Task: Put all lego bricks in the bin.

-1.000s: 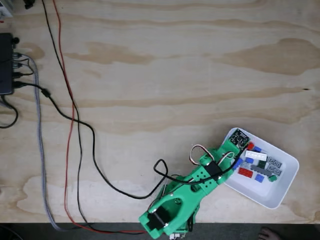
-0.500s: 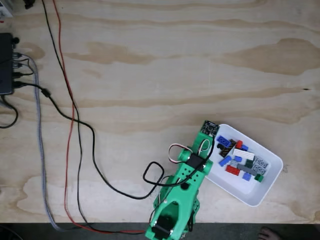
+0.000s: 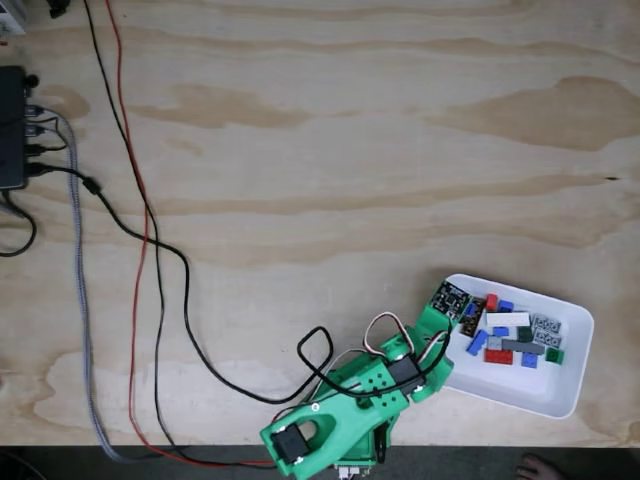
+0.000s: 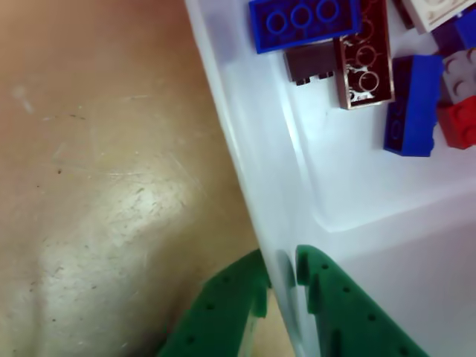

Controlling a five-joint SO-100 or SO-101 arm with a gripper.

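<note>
The bin [image 3: 530,392] is a shallow white tray at the lower right of the table in the fixed view. Inside it lie several lego bricks [image 3: 508,336], blue, red, grey, white, green and dark. My green arm reaches from the bottom edge, and my gripper [image 3: 449,318] sits at the bin's left rim. In the other view the gripper [image 4: 282,269] has one green finger [image 4: 223,312] outside and one inside the bin wall [image 4: 253,137], closed on it. A blue brick [image 4: 303,21], a brown brick [image 4: 364,56] and another blue brick [image 4: 409,104] lie on the bin floor.
Black, red and grey cables [image 3: 150,260] run down the left side of the plywood table [image 3: 320,150] to the arm's base. A black box [image 3: 10,130] sits at the left edge. Toes [image 3: 540,468] show below the table's front edge.
The bin slid left with my gripper half a second ago, then back right and slightly down, turning flatter. The arm swung along with it, and the bricks stayed inside.
</note>
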